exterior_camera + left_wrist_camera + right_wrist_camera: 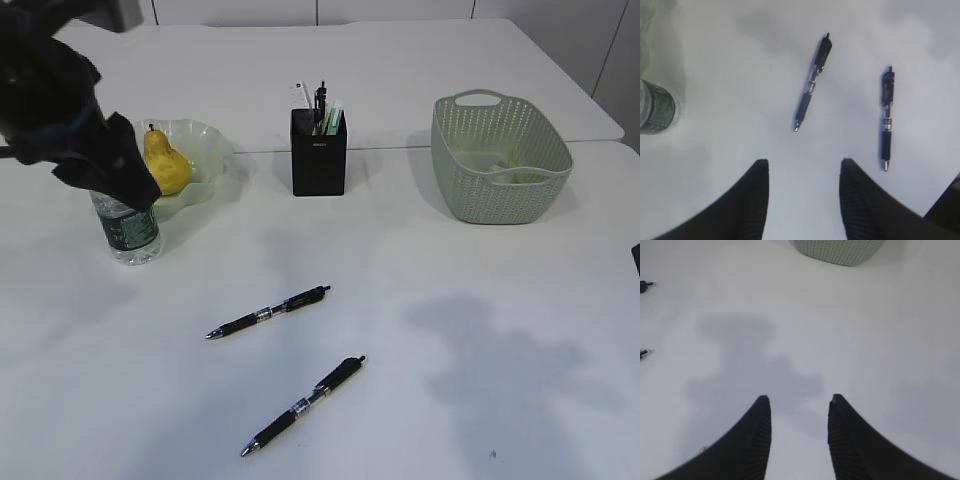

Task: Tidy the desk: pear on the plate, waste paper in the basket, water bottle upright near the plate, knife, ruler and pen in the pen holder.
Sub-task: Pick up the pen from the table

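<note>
The yellow pear (165,160) lies in the pale green plate (208,140). Just in front of the plate the water bottle (130,232) (655,107) stands upright, its top hidden behind my black left arm (70,110). My left gripper (804,162) hangs open over bare table, beside the bottle. Two black pens (268,312) (305,405) lie flat on the table; the left wrist view also shows both pens (811,82) (886,117). The black pen holder (318,152) has thin items sticking out; the knife and ruler are too small to tell apart. Yellow waste paper (512,165) lies in the basket (455,150). My right gripper (799,399) is open and empty.
A seam between two white tables runs behind the pen holder. The basket's base (840,250) is ahead of my right gripper, and both pens' ends (645,286) (644,353) show at that view's left edge.
</note>
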